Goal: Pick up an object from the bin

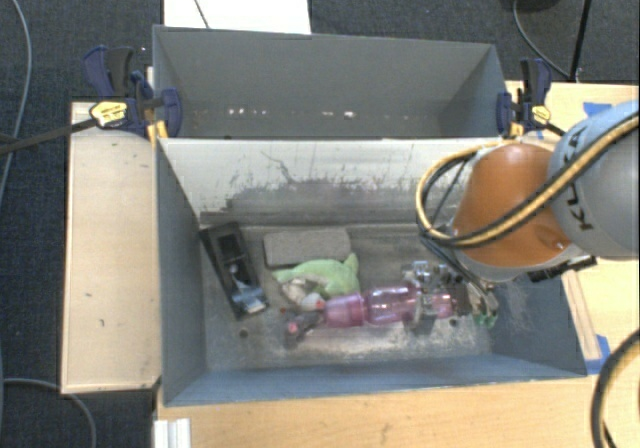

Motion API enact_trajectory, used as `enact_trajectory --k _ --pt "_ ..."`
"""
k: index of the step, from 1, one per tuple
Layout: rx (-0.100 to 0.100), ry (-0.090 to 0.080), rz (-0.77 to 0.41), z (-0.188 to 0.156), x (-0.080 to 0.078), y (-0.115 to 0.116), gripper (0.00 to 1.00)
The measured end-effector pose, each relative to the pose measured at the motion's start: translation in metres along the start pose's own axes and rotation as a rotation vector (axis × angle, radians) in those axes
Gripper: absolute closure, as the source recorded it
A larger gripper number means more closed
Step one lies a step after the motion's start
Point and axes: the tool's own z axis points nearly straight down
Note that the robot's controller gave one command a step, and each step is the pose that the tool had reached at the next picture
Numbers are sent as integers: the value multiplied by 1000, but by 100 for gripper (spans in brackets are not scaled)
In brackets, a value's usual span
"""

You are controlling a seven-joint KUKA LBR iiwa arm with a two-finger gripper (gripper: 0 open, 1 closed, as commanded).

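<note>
My gripper (pixel 438 298) hangs low over the bin floor at the right, under the arm's orange cover. It sits at the right end of a clear purple bottle (pixel 362 309) that lies on its side along the front of the bin. I cannot tell whether it touches the bottle. A light green soft thing (pixel 326 274) lies just behind the bottle's far end, with a small dark piece (pixel 296 326) in front of it.
A flat grey block (pixel 306 246) lies behind the green thing. A black stapler-like tool (pixel 231 270) rests against the left wall. A small green bit (pixel 487 316) shows right of the gripper. The arm's orange cover hides the bin's right side.
</note>
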Motion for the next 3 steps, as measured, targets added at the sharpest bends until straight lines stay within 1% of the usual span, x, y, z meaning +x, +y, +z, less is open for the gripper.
enact_trajectory --k 2,3 --pt "0 0 -1 0 0 0 100" --pt "0 -1 -5 -122 -7 3 100"
